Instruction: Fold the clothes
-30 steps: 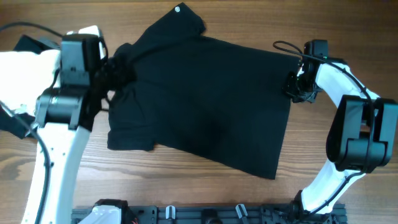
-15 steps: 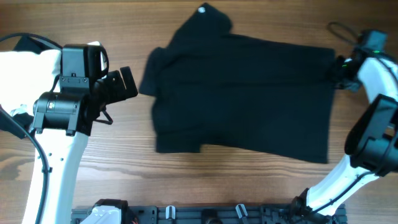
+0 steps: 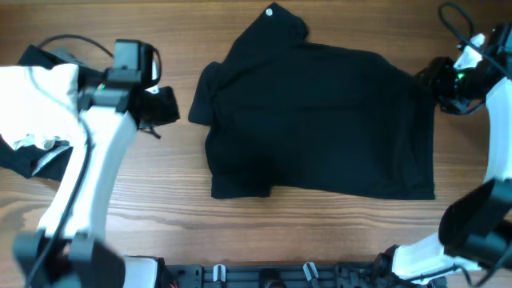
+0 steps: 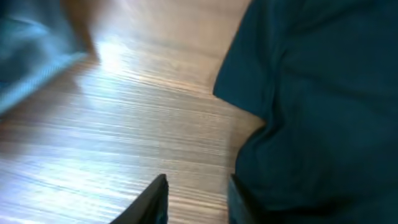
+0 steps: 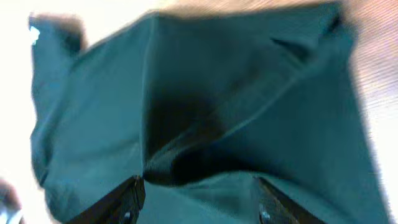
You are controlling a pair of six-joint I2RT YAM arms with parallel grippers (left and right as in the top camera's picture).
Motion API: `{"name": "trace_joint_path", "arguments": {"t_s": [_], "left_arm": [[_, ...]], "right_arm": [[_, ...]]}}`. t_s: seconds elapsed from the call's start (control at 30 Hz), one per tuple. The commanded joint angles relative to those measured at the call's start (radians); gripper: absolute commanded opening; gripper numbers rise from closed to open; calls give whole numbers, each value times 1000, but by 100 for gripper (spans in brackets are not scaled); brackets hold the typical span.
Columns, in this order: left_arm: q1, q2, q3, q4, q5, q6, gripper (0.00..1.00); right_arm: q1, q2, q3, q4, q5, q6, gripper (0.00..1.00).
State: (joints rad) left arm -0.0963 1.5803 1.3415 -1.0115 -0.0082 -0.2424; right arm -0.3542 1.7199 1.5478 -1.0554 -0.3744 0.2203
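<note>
Both wrist views are blurred.

Left wrist view: the left end effector is cut off by the lower edge and only two finger stubs show. A narrow gap stands between them with bare wood showing through it, so it is part open and holding nothing. Its right finger is at the edge of the black T-shirt; contact cannot be told. The grey-blue patch at the upper left is too smeared to identify.

Right wrist view: the right end effector has its fingers well apart, open. A raised ridge of the shirt's cloth lies between them, unpinched.

Overhead: the T-shirt is spread across the middle of the wooden surface, with its round white mark at the far edge. The left sleeve points toward the left end effector, clear of it. The right end effector is at the shirt's far right corner. The right arm runs out of frame. A pile of white and black clothes lies at the far left, clipped by the frame and partly under the left arm. A black rail lines the near edge. Wood shows in every view.
</note>
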Motion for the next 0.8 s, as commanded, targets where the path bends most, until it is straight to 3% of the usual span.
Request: {"name": "trace_joint_path", "arguments": {"t_s": [0.0,0.1,0.2,0.43,0.47,0.57,0.63,0.77], "left_arm": [[-3,149,0,58,72,3,25],[-7,271,0,166,166,28,23],[-11,373,0,265,278,59,38],[-11,492,0,309,280,56,42],[-11,494,0,309,276,56,41],[-11,493,0,290,281,56,40],[-11,493,0,243,293,55,37],[-11,492,0,138,315,56,36]], "right_arm": [[16,-24,17,-89,-46,-9,59],[32,-24,14,-153,-43,-48,59],[37,-24,14,-158,38,-35,59],[-12,-21,14,-31,307,74,67],[-26,-14,12,78,301,68,70],[-24,-4,8,137,171,13,71],[-7,9,8,74,72,-11,72],[76,40,-39,-105,66,-11,72]]}}
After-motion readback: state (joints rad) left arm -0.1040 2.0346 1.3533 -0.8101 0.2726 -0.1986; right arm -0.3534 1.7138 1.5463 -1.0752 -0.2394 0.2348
